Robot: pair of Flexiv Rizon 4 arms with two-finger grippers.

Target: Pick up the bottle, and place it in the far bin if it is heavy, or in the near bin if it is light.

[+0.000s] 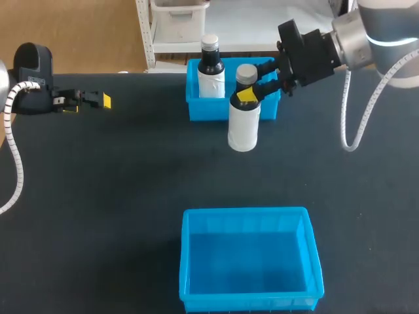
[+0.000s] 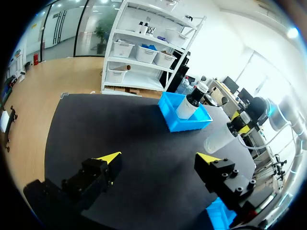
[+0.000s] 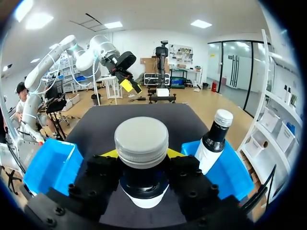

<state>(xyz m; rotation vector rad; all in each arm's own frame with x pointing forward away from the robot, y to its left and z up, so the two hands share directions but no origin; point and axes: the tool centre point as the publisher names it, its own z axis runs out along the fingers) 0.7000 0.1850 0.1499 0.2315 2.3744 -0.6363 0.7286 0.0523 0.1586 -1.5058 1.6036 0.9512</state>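
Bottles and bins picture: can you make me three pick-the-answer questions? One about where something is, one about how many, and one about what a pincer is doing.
1. Where does the free bottle stand?
A. in the far bin
B. in the near bin
C. on the bare table

2. How many bottles are there?
A. one
B. two
C. three

3. What is the right pincer doing?
A. open and empty
B. shut on a bin rim
C. shut on the grey-capped bottle

Answers:
1 A, it stands inside the farther blue bin.
2 B, one is held and one stands in that bin.
3 C, its fingers press the bottle's neck from both sides.
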